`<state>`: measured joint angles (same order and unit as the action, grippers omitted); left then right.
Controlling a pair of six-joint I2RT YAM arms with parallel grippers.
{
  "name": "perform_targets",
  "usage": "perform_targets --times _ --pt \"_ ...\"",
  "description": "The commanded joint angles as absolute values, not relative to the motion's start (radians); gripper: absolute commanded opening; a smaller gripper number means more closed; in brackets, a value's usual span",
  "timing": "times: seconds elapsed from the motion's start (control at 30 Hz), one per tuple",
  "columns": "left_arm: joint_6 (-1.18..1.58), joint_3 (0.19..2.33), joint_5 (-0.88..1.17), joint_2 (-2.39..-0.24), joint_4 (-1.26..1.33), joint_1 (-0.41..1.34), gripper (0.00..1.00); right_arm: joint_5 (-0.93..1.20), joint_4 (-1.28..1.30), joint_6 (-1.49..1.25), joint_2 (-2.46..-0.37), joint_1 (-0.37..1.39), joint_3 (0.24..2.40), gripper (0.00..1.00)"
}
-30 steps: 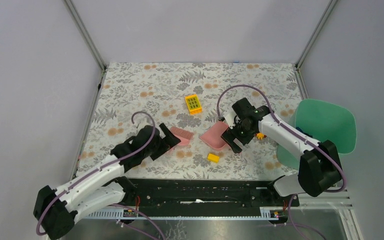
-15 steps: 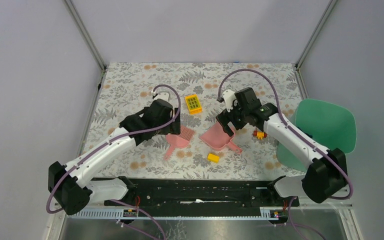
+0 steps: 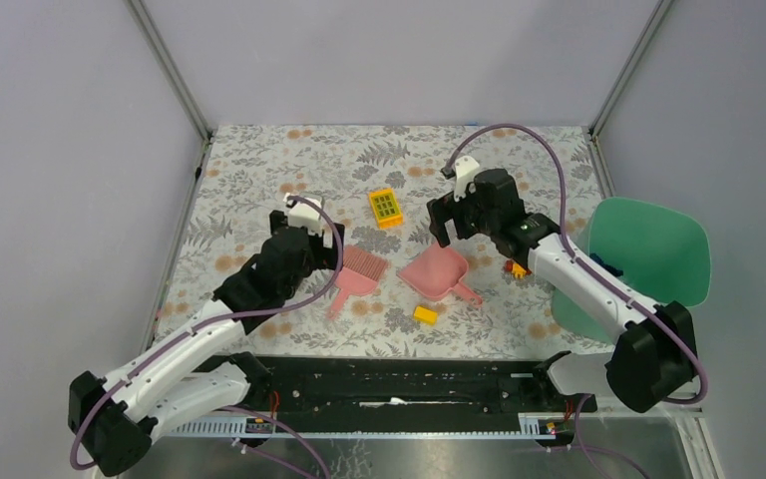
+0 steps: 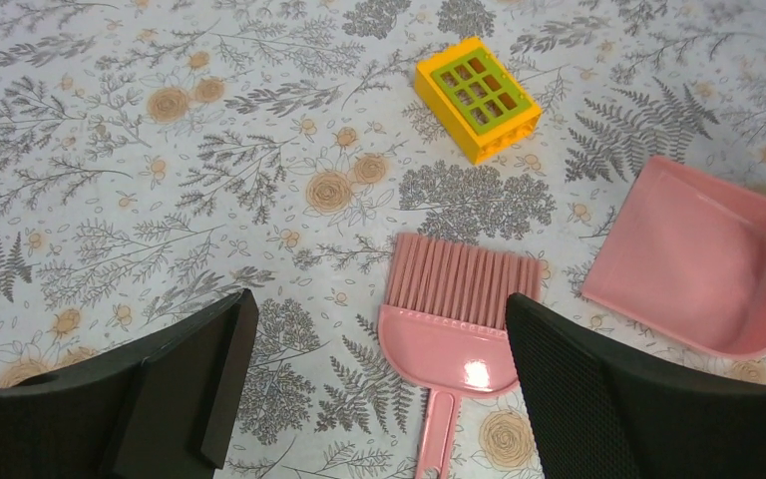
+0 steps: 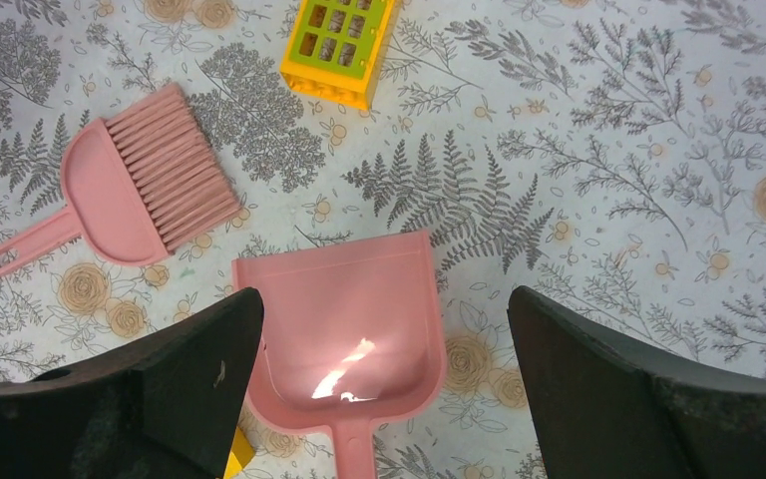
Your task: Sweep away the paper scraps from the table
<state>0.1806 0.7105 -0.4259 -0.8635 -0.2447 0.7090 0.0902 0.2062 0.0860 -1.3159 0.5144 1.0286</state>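
- The left gripper [image 4: 377, 321] is open wide and holds nothing. A second ago it was low down at the pink brush [image 4: 454, 334]. Now it has gone up, and the brush lies flat on the table [image 4: 110, 150], low in the middle of the left wrist view.
- The right gripper [image 5: 386, 299] is open wide too, with nothing in it. A second ago it was down by the handle of the pink dustpan [image 5: 344, 319]. Now it hangs above the dustpan, which lies flat with its mouth toward the top of the right wrist view.
- So both tools have been let go. I think the sweeping is done, or very nearly done.
- The paper scraps: I can see none on the table in any view. The inside of the dustpan looks bare, with only a bright shine on it.
- The wrist views show the tools close up. The brush hairs look clean, and the big yellow block [image 4: 477, 98] with the green grid sits near the top.
- Only the top view shows the green tray [image 3: 658, 249], at the right edge of the frame. There is a small dark bit by its left rim, too small to tell what it is. So I cannot say if the scraps are in there.
- The top view also shows a small yellow block [image 3: 425, 314] lying just below the dustpan, near the middle of the frame.
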Motion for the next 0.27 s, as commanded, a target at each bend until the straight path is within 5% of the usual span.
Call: perform_targets --times 0.0,0.23 --pt "0.167 0.708 -0.395 -0.906 -0.151 0.704 0.99 0.091 0.123 0.062 -1.306 0.521 1.001 1.0" --pt "0.19 0.761 -0.385 -0.992 -0.209 0.685 0.99 0.093 0.12 0.084 -1.267 0.521 0.968 1.0"
